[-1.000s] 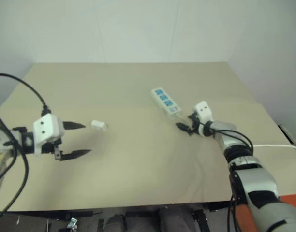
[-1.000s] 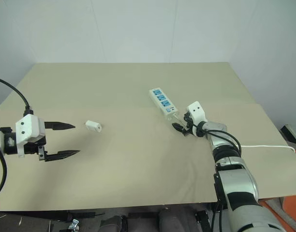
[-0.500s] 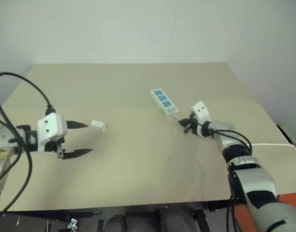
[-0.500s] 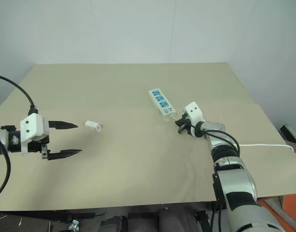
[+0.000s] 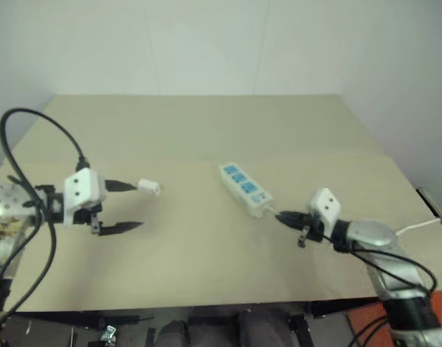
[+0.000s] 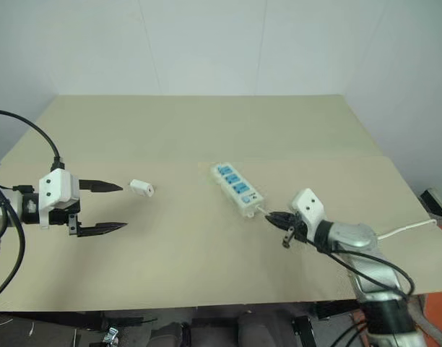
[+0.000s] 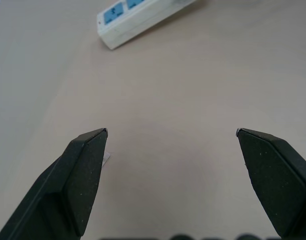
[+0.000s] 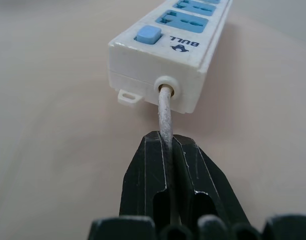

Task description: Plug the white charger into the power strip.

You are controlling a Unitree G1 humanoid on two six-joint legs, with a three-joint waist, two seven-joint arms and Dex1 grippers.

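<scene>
White, flat plastic power strip (image 6: 236,189) lies mid-desk, its thin cord (image 8: 165,107) pinched in the right gripper (image 6: 273,217) jaws (probably firmly). Left gripper (image 6: 113,207) jaws spread beside the small white charger block (image 6: 141,188); close squarely across it.

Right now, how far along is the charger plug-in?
Early. In hand: the right end effector is shut on the cord just behind the power strip, which lies flat on the table. The left end effector is open beside the white charger, not gripping it. Left: grasp the charger, carry it over, insert it.
</scene>
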